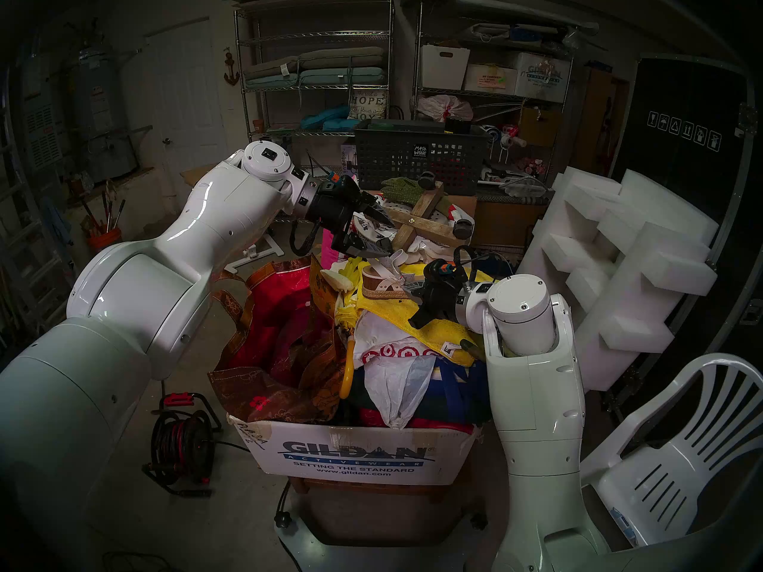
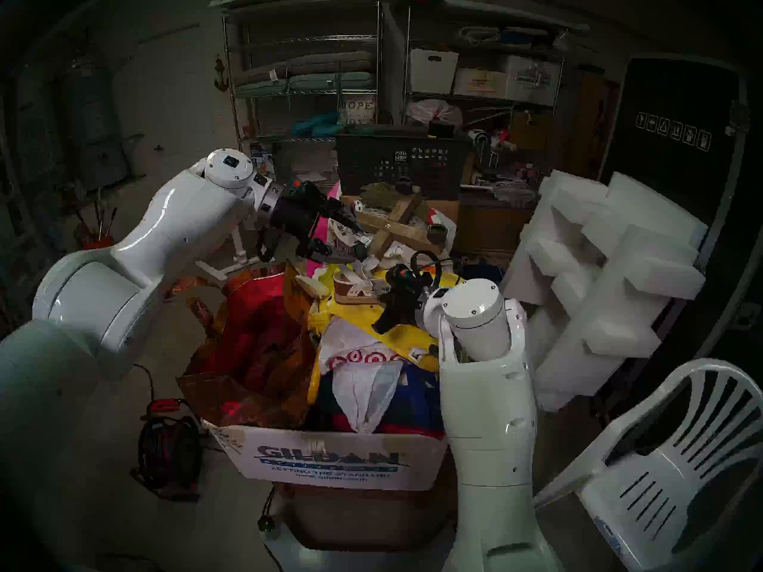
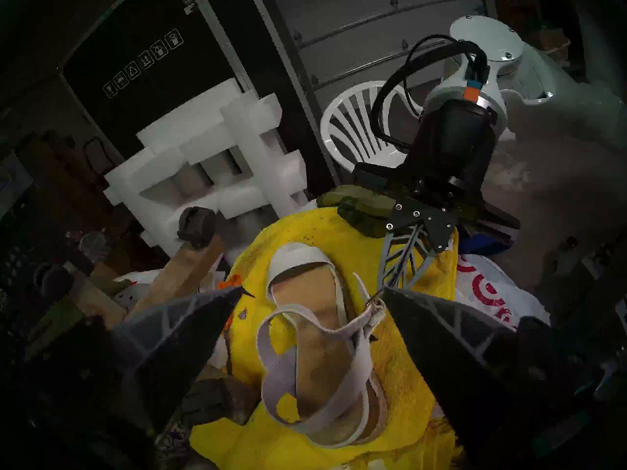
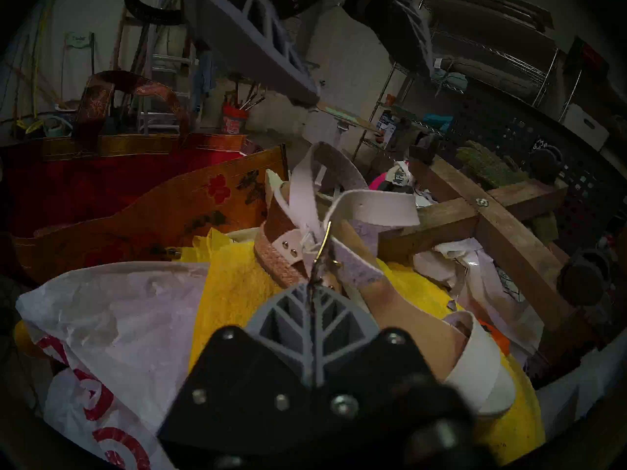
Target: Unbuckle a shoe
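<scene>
- The sandal lies on a yellow towel atop a heaped cardboard box, its toe band toward the right arm.
- The right gripper has its fingers pressed fully together, their tips pinching the small metal buckle at the sandal's side; the ankle strap curls free above it.
- The left gripper hangs above the sandal, clear of it, fingers spread wide and holding nothing.
- A wooden cross with casters crowds the sandal's far side, just beside it.
- A red tote bag stands close on the left.
- White foam blocks and a plastic chair wall in the right.
</scene>
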